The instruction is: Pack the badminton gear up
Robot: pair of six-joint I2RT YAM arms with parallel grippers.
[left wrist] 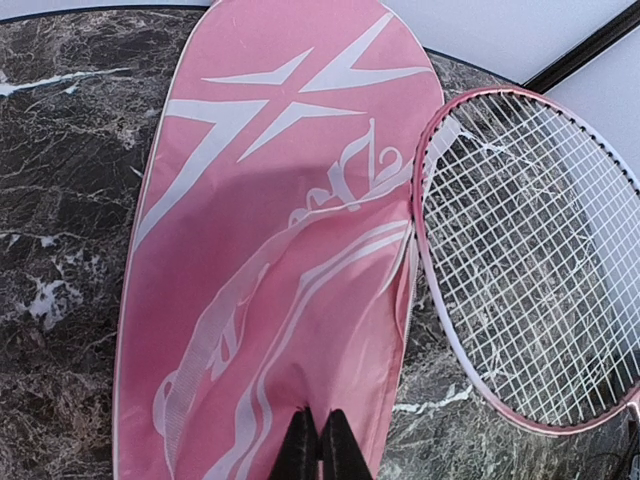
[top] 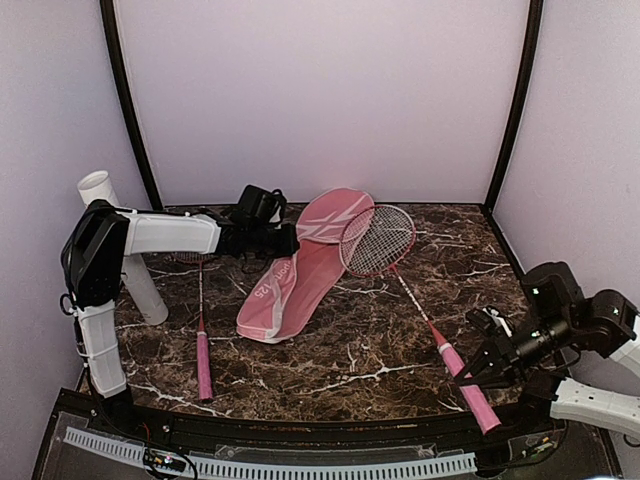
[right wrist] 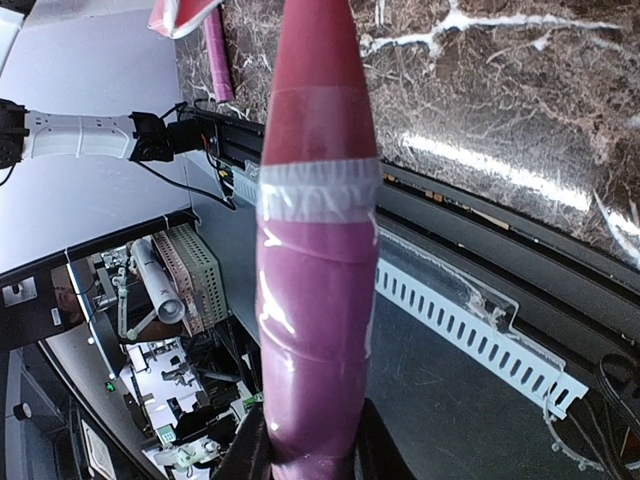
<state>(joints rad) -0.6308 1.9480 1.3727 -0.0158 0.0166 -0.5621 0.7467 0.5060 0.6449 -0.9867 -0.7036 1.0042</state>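
The pink racket-shaped bag (top: 300,275) lies flat mid-table, its white swirl print filling the left wrist view (left wrist: 270,250). My left gripper (left wrist: 322,445) is shut, pinching a pucker of the bag's fabric; from above it sits at the bag's upper part (top: 275,240). One red-framed racket has its strung head (top: 378,240) (left wrist: 540,270) held up beside and partly over the bag. My right gripper (top: 480,365) (right wrist: 310,460) is shut on that racket's pink handle (right wrist: 315,300), near the table's front right. A second racket (top: 204,365) lies at the left, its head hidden under my left arm.
A long white tube (top: 125,250) leans at the far left behind my left arm. A perforated white strip (top: 300,465) runs along the near table edge. Purple walls close in the back and sides. The second racket's handle (right wrist: 215,50) shows in the right wrist view.
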